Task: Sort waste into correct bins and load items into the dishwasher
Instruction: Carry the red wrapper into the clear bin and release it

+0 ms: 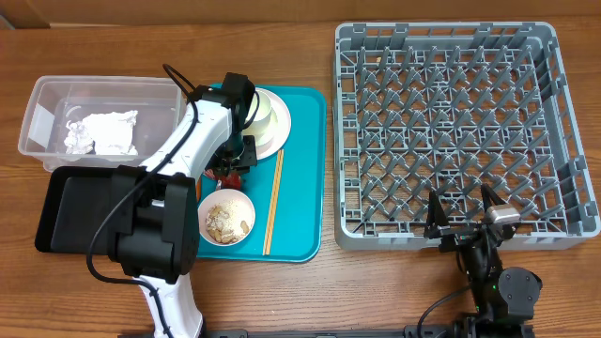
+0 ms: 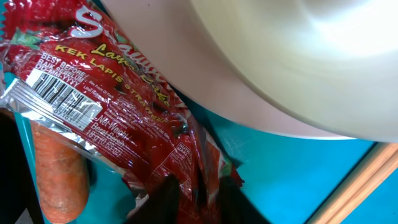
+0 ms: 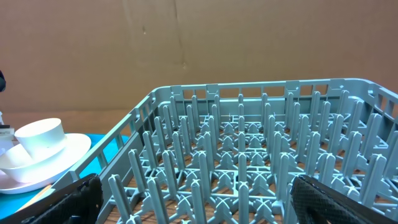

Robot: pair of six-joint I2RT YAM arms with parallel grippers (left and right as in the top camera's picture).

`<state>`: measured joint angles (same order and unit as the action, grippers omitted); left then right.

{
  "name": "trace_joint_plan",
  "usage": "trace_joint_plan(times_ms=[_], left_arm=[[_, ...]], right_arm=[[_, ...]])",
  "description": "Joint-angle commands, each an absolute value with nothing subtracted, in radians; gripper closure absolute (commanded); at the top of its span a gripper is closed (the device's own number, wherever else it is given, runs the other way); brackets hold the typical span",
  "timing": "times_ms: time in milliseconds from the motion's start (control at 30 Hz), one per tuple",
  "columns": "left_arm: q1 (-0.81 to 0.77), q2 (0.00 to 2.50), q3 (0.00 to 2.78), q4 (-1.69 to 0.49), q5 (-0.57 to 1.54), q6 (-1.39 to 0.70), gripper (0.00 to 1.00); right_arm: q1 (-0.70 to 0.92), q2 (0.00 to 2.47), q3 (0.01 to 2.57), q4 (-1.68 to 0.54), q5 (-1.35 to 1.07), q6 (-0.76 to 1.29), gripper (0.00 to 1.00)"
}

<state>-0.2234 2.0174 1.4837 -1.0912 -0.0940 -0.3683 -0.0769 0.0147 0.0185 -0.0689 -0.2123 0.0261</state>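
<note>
On teal tray [image 1: 305, 188], pinching red wrapper [image 2: 124, 106] with left gripper [image 2: 199, 202], right gripper [image 1: 460, 212] spread; next, lift toward clear tub [image 1: 33, 103].

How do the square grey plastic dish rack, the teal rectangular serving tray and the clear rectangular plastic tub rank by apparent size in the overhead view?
1. square grey plastic dish rack
2. teal rectangular serving tray
3. clear rectangular plastic tub

Wooden table [image 1: 282, 300] — mid-brown, grain running left to right, fills the overhead view. Teal serving tray [image 1: 305, 188] lies flat on it, left of centre; rectangular, rounded corners, raised rim. Its surface is glossy, with faint scuffs visible close up in the left wrist view. Brown cardboard wall [image 3: 186, 43] stands behind the table — plain, one vertical crease.
</note>
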Motion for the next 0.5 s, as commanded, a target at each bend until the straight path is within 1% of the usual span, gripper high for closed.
trace_joint_plan(times_ms=[0, 67, 100, 300, 467], left_arm=[[-0.229, 2.034, 1.504, -1.086, -0.107, -0.382, 0.84], [-0.229, 2.033, 1.504, -1.085, -0.107, -0.382, 0.94], [-0.229, 2.033, 1.504, -1.087, -0.107, -0.382, 0.96], [-0.222, 2.027, 1.509, -1.108, -0.143, -0.382, 0.96], [-0.213, 1.971, 1.581, -1.155, -0.146, -0.382, 0.96]], right_arm=[[-0.079, 0.003, 0.008, -0.062, -0.210, 0.030, 0.00], [-0.079, 0.003, 0.008, -0.062, -0.210, 0.030, 0.00], [-0.079, 0.003, 0.008, -0.062, -0.210, 0.030, 0.00], [-0.079, 0.003, 0.008, -0.062, -0.210, 0.030, 0.00], [-0.079, 0.003, 0.008, -0.062, -0.210, 0.030, 0.00]])
